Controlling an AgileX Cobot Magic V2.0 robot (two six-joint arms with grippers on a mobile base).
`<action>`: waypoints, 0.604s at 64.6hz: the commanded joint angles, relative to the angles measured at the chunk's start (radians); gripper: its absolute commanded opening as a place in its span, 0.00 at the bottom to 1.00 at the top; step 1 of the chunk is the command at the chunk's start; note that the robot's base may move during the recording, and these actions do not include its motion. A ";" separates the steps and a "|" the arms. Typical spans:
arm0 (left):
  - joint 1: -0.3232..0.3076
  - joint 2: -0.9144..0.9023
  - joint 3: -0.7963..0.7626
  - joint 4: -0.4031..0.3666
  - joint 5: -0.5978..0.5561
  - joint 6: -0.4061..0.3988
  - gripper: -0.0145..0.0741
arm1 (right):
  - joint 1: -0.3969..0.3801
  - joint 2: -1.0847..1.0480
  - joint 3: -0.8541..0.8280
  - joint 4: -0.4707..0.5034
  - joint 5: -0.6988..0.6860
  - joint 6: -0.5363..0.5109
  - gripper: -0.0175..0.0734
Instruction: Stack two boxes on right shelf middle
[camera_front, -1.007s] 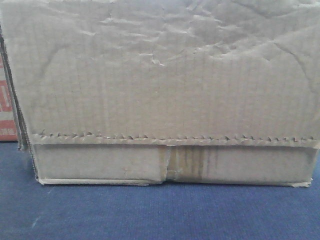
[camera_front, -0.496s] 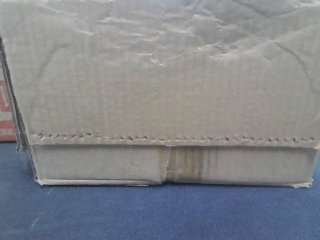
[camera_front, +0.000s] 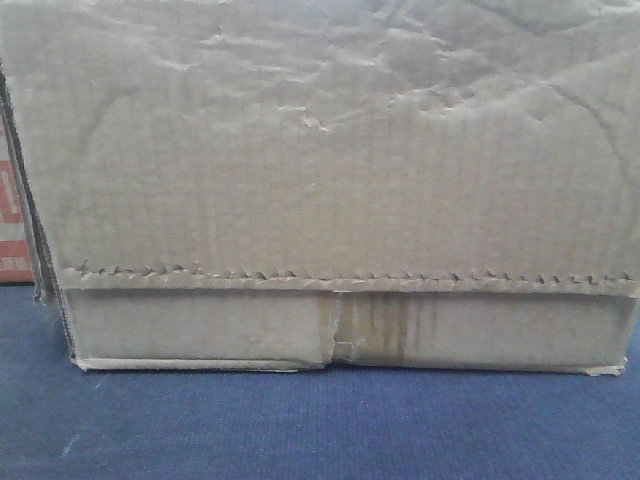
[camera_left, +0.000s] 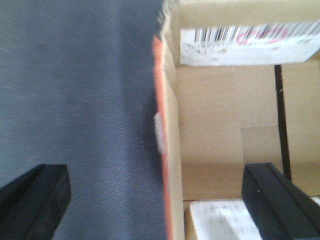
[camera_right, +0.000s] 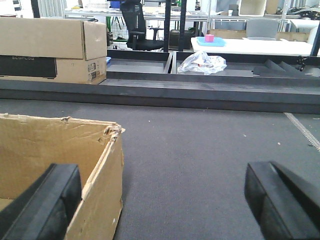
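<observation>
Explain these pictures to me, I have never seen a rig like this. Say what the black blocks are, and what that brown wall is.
This is a two-armed robot on a rolling base, with one camera facing forward and one on each wrist. The front view is filled by the wrinkled side of a cardboard box standing on blue carpet. The black blocks are gripper fingers. In the left wrist view the left gripper is open, one finger outside and one inside an open box bearing a barcode label. In the right wrist view the right gripper is open too, astride a torn box wall; beyond lies another carton. Nothing is held.
</observation>
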 joint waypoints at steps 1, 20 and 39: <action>-0.002 0.041 -0.009 -0.014 -0.023 0.006 0.84 | 0.002 0.003 -0.004 -0.013 -0.016 0.002 0.82; -0.002 0.104 -0.009 -0.014 -0.045 0.006 0.73 | 0.002 0.003 -0.004 -0.017 -0.016 0.002 0.82; -0.002 0.102 -0.012 -0.014 -0.047 0.006 0.04 | 0.002 0.003 -0.004 -0.017 -0.014 0.002 0.82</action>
